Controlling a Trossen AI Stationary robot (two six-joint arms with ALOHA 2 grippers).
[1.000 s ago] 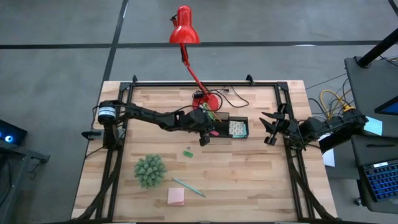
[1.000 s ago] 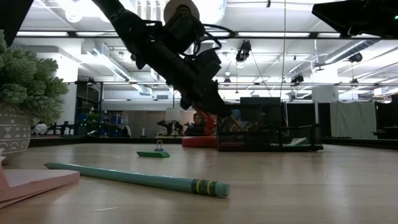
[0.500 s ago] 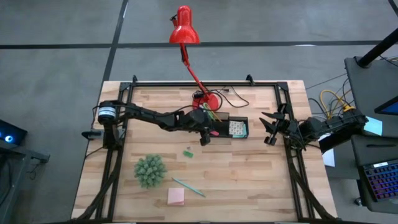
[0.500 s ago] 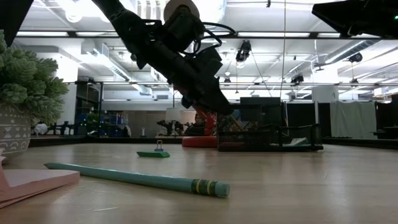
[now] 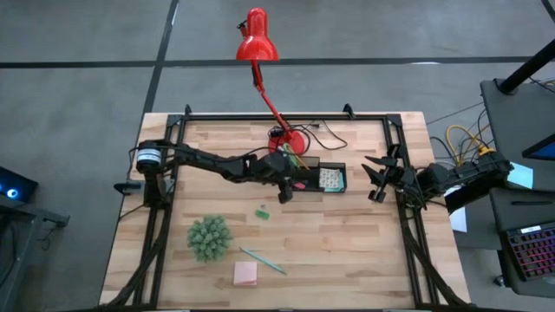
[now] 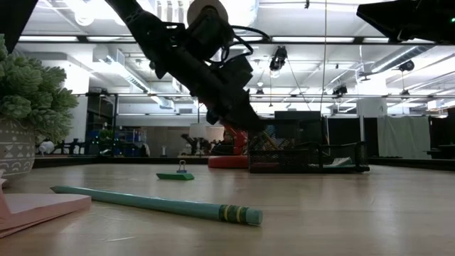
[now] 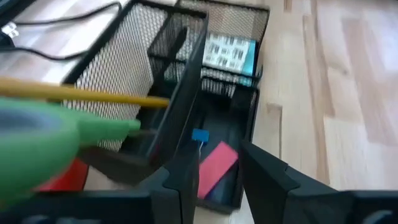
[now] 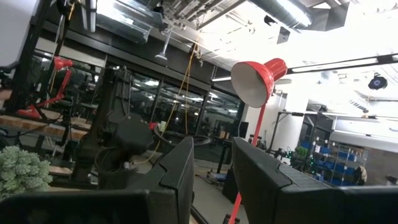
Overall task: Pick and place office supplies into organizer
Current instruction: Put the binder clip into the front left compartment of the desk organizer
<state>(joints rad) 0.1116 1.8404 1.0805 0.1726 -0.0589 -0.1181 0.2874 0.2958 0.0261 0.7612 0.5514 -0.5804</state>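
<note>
I see the organizer [image 7: 186, 112] holding a blue pad [image 7: 230, 53], pink piece [image 7: 214, 168], pencil [image 7: 93, 94]; left gripper [image 7: 214, 180] jaws apart above it; right gripper [image 5: 375, 179] jaws apart, empty.

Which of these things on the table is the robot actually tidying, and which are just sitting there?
Part of the job:
- black mesh organizer
- teal pencil
- pink sticky pad
- small green clip
- left gripper, open over the organizer

Just lying about:
- red desk lamp
- fuzzy green plant
- right gripper, parked at the table edge

The organizer [image 7: 186, 56] is matt black wire mesh on a smooth pale wooden table [image 5: 347, 243], beside a glossy red lamp [image 5: 257, 39]
</note>
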